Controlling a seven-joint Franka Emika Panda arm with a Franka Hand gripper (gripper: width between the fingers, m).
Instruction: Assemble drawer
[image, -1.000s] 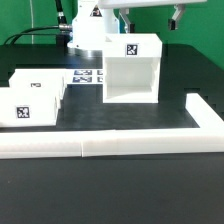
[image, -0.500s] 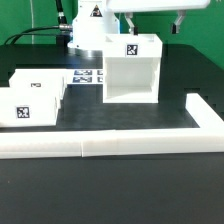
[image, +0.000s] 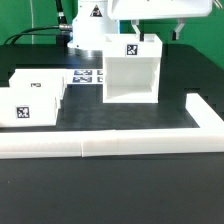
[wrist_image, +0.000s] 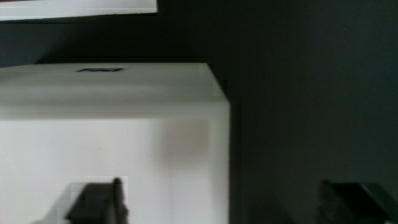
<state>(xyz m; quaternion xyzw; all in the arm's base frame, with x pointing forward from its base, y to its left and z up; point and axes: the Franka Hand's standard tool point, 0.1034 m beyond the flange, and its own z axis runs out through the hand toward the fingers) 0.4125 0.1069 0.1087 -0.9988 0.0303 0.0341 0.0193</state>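
The drawer's tall white casing (image: 130, 72) stands upright at mid-table, open front facing the camera, a tag high on its front. Two white open-top trays lie at the exterior view's left, one behind (image: 38, 84) and one in front (image: 24, 109), each with a tag. My gripper (image: 156, 27) hangs partly open and empty just above the casing's back right corner. In the wrist view the casing's top (wrist_image: 107, 120) fills one side. One fingertip (wrist_image: 98, 205) is over it and the other is over the dark table. The gripper (wrist_image: 226, 205) straddles the casing's side edge.
The marker board (image: 88, 77) lies flat between the trays and the casing. A long low white border bar (image: 100, 146) runs along the front and another (image: 206, 114) along the exterior view's right. The arm's white base (image: 90, 32) stands behind the casing.
The gripper has come down toward the casing's top and begun to close. The casing and trays have not moved.
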